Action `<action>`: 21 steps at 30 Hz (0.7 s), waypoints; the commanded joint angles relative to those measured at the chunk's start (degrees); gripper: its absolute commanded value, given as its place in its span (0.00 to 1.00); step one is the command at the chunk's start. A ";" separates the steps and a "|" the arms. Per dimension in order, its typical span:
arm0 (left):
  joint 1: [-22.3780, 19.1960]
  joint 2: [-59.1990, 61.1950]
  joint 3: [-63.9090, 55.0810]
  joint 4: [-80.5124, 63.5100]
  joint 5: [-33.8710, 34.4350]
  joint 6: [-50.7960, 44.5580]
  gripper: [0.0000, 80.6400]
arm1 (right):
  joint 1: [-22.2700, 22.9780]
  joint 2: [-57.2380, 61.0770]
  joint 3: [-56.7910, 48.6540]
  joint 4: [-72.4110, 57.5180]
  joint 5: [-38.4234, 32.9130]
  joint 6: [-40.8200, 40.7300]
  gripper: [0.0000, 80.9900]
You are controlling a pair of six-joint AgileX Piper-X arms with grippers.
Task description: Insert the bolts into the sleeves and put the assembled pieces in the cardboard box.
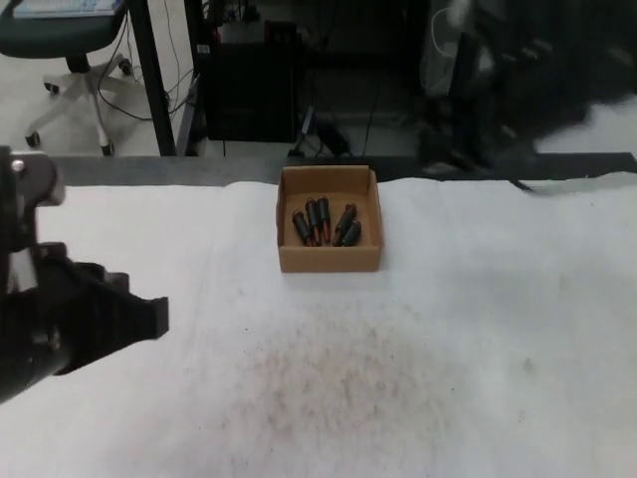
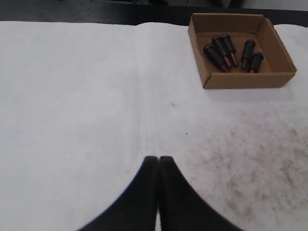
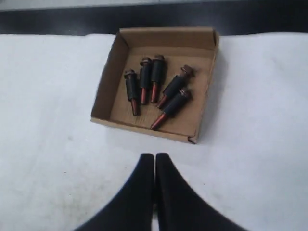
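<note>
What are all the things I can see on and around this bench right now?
cardboard box: one, brown, on the cloth at the far middle of the bench.
assembled pieces: five, black sleeves on reddish bolts, lying inside the box.
cloth: one, white, covering the bench.
stain: one speckled brownish patch, on the cloth nearer than the box.
office chair: one, dark seat on a white base, on the floor beyond the bench's far left.
arms: two, black, one at the bench's left edge and one at the far right.
left gripper: one, black, shut, over bare cloth.
right gripper: one, black, shut, just short of the box.
</note>
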 commanded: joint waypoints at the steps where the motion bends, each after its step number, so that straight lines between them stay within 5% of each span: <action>1: 0.00 -4.15 0.29 3.45 -0.87 -1.49 0.00 | -1.85 -13.93 14.67 -8.19 0.17 1.09 0.01; 10: 0.00 -17.88 12.53 3.65 -1.95 -6.17 0.00 | -4.50 -50.08 40.87 -15.17 1.38 0.24 0.01; 21: 0.00 -26.16 17.94 -0.84 -5.08 -5.71 0.00 | -4.50 -60.71 48.29 -15.09 3.96 -0.71 0.01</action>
